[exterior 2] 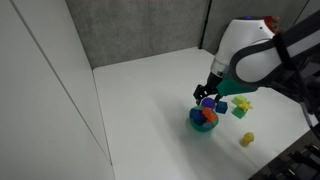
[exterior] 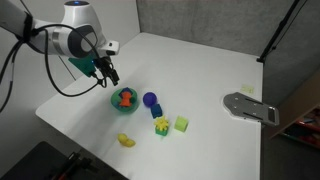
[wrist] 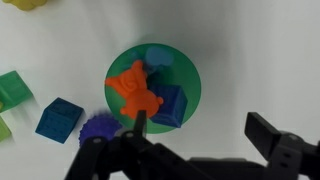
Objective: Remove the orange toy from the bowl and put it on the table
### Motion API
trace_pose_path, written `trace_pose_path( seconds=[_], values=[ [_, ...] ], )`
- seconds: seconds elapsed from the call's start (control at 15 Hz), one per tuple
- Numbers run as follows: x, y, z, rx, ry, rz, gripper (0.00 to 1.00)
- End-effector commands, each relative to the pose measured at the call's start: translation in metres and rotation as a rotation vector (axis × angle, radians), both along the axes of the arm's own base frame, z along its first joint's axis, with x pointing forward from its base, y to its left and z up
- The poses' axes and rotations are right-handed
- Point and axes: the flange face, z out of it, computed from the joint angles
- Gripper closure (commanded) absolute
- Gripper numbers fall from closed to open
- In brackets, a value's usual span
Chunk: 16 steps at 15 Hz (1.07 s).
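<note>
The orange toy point(wrist: 133, 89) lies in the teal-green bowl point(wrist: 192, 73) beside a blue block point(wrist: 168, 105); it also shows in both exterior views point(exterior: 124, 97) point(exterior 2: 210, 117). The bowl point(exterior: 124, 105) point(exterior 2: 196, 125) stands on the white table point(exterior: 200, 80) point(exterior 2: 150, 100). My gripper point(wrist: 198, 128) is open and empty above the bowl, one finger over the toy's edge, the other over bare table. In the exterior views point(exterior: 107, 73) point(exterior 2: 208, 94) it hangs well above the bowl.
A purple round object point(exterior: 150, 99) point(wrist: 97, 127), a blue block point(exterior: 157, 112) point(wrist: 59, 120), green pieces point(exterior: 181, 124) point(wrist: 13, 88), a yellow-green toy point(exterior: 161, 126) and a yellow toy point(exterior: 126, 140) point(exterior 2: 247, 140) lie near the bowl. A grey metal tool point(exterior: 250, 107) lies further off.
</note>
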Motion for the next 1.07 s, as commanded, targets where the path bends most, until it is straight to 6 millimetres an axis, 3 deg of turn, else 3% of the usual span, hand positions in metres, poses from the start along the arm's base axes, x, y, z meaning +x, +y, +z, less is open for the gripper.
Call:
trace_pose_path(
  seconds=[0.0,0.4,1.0],
  values=[
    [0.019,0.003,-0.020,-0.028,0.017,0.044,0.00],
    [0.040,0.003,-0.041,-0.084,0.002,0.227,0.00],
    [0.048,-0.027,-0.061,-0.049,-0.031,0.358,0.00]
  ],
)
